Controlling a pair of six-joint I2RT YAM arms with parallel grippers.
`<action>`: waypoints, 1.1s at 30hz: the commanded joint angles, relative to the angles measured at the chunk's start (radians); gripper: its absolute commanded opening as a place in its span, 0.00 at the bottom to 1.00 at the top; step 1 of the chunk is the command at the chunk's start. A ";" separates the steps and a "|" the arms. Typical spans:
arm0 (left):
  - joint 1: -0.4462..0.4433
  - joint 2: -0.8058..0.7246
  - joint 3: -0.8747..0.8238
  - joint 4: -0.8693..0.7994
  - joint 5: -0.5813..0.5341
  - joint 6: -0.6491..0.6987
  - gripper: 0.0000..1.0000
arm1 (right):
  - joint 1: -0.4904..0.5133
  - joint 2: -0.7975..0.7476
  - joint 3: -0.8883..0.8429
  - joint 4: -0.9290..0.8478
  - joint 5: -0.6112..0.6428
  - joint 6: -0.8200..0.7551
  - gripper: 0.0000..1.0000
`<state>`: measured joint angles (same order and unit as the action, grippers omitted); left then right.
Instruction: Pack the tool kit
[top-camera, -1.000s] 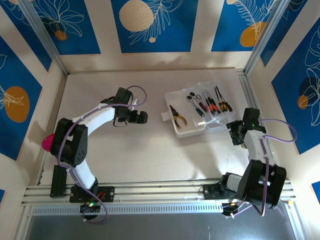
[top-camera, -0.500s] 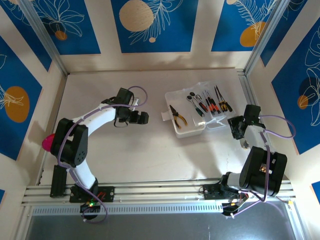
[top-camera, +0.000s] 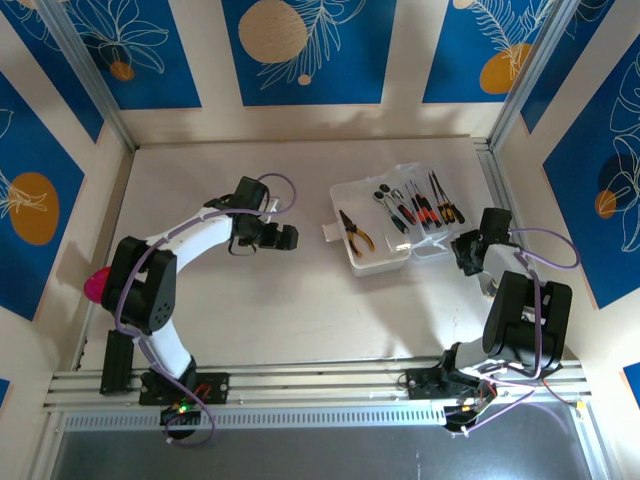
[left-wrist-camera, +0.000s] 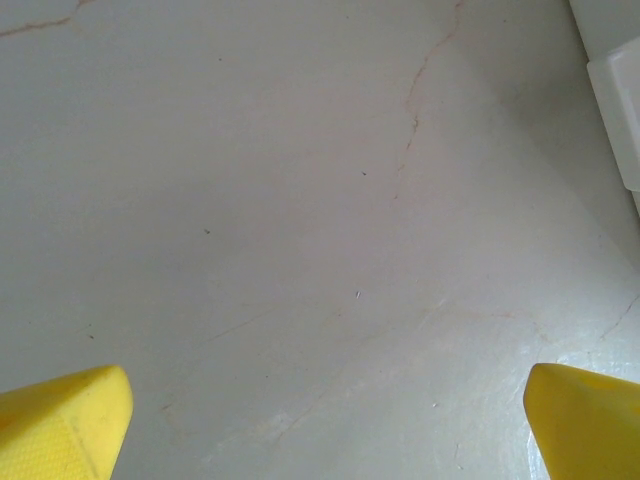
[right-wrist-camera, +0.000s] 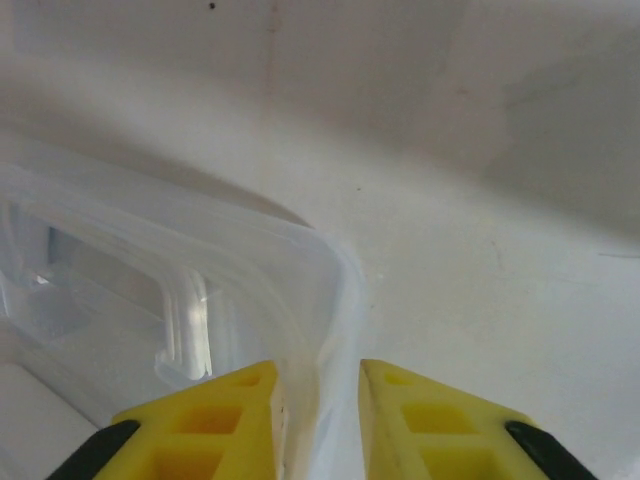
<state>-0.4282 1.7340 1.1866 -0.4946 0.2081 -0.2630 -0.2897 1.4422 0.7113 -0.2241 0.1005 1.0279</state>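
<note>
The clear plastic box (top-camera: 378, 252) lies right of centre. In it are yellow-handled pliers (top-camera: 355, 232), a small ratchet (top-camera: 384, 192) and red, black and orange-handled tools (top-camera: 425, 207). My right gripper (top-camera: 467, 251) is at the box's right corner. In the right wrist view its yellow fingers (right-wrist-camera: 245, 420) are either side of the clear plastic rim of the lid (right-wrist-camera: 330, 290), with the right gripper (right-wrist-camera: 318, 420) still closing on it. My left gripper (top-camera: 286, 237) hovers open over bare table, left of the box. Its fingertips (left-wrist-camera: 60, 425) stand far apart, and a corner of the box (left-wrist-camera: 618, 100) shows at the upper right.
The table (top-camera: 300, 300) is walled by blue-and-cream panels, with metal rails along the right side and the near edge. A pink object (top-camera: 92, 287) sits by the left arm's base at the left wall.
The right gripper has moved forward and left to the box's right corner and is closing its fingers on the lid's rim. The left arm has barely moved.
</note>
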 joint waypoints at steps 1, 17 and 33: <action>-0.017 -0.021 0.020 -0.021 -0.007 -0.006 1.00 | 0.013 0.013 -0.003 -0.009 0.003 -0.002 0.19; -0.107 0.184 0.209 0.020 0.030 -0.047 1.00 | 0.202 -0.178 0.043 -0.148 0.161 -0.088 0.00; -0.129 0.269 0.228 0.048 0.048 -0.067 1.00 | 0.437 -0.274 0.165 -0.294 0.421 -0.138 0.00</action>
<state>-0.5442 1.9461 1.4055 -0.4637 0.2508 -0.3157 0.0906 1.2110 0.8188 -0.5022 0.5259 0.9455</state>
